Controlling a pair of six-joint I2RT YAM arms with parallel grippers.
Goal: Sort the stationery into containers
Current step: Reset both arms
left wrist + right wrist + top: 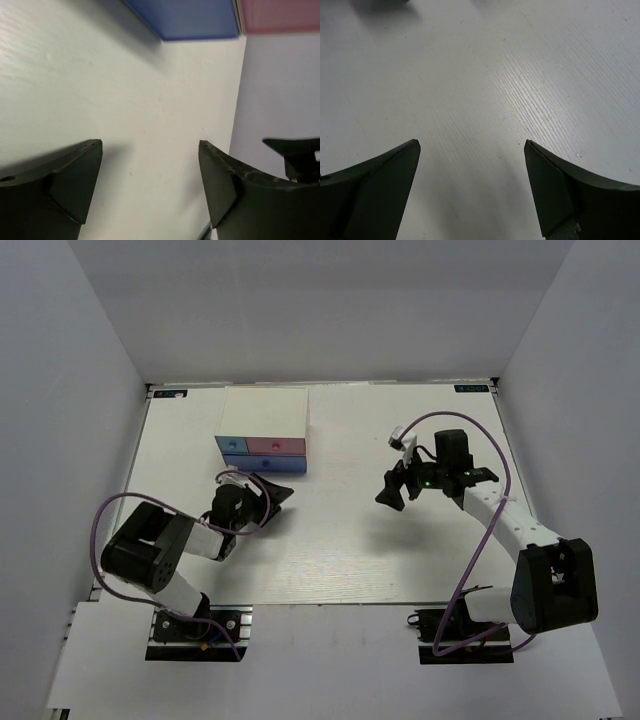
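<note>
The cream-topped drawer box [265, 412] stands at the back left of the table, with a light-blue front [231, 444], a pink front [276, 446] and a darker blue front [262, 464], all shut. No highlighter, eraser or small block shows in any view. My left gripper [278, 492] is open and empty just in front of the box; its wrist view shows the blue front [190, 17] and pink front [280, 15] ahead of it [150, 145]. My right gripper [390, 492] is open and empty over bare table [472, 145] at the middle right.
White walls [60, 440] close in the table on the left, back and right. The right arm's purple cable [470, 435] loops above its wrist. The table's front edge [330, 602] runs just ahead of the arm bases.
</note>
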